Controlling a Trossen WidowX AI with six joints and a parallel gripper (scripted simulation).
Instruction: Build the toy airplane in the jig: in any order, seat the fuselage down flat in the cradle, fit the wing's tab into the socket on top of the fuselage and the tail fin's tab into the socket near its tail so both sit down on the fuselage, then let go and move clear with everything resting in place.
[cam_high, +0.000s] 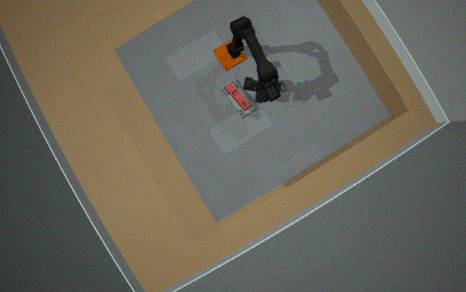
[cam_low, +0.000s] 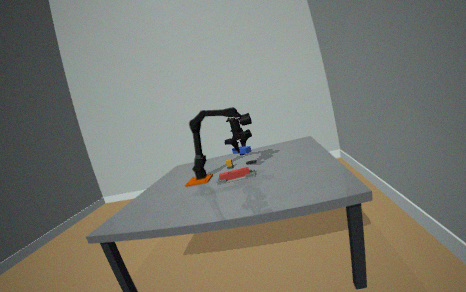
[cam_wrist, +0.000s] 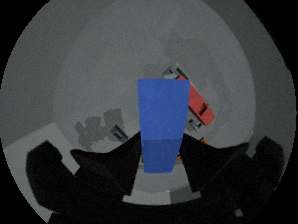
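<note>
The red fuselage (cam_high: 236, 96) (cam_low: 234, 174) (cam_wrist: 196, 98) lies lengthwise in the grey cradle (cam_high: 245, 115) (cam_low: 254, 173) (cam_wrist: 195, 124); the views are too small to tell if it is fully down. The gripper (cam_low: 240, 146) (cam_wrist: 161, 136) is shut on the blue wing (cam_low: 243, 150) (cam_wrist: 164, 107), held above the table beside the cradle, not touching the fuselage. In the wrist view the wing covers part of the scene between the fingers. The wing's tab is not visible. The yellow tail fin (cam_low: 229, 163) stands on the table between the arm's base and the wing, mostly hidden in the top view.
A small dark slotted block (cam_low: 251, 162) (cam_wrist: 117, 136) lies on the grey table (cam_high: 175, 125) (cam_low: 165, 205), away from the cradle. The arm's orange base plate (cam_high: 224, 60) (cam_low: 192, 182) is near one end of the cradle.
</note>
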